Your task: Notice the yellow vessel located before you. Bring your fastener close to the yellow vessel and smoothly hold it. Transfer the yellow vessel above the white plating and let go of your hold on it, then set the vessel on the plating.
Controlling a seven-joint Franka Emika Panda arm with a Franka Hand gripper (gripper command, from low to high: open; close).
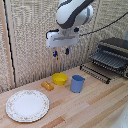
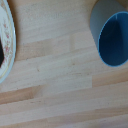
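The yellow bowl (image 1: 60, 78) sits on the wooden table, between the orange block (image 1: 47, 86) and the blue cup (image 1: 77, 83). The white plate (image 1: 27, 105) lies flat at the exterior view's front left. My gripper (image 1: 60, 51) hangs high above the bowl, fingers pointing down with a wide gap between them and nothing held. In the wrist view I see the blue cup (image 2: 114, 37) and the plate's patterned rim (image 2: 9, 45); the yellow bowl is out of that view, and the dark tip of one finger shows at its left edge.
A toaster oven (image 1: 112, 56) with its door and rack pulled out stands at the exterior view's back right. A woven screen backs the table. Bare wood (image 2: 55, 75) lies between cup and plate.
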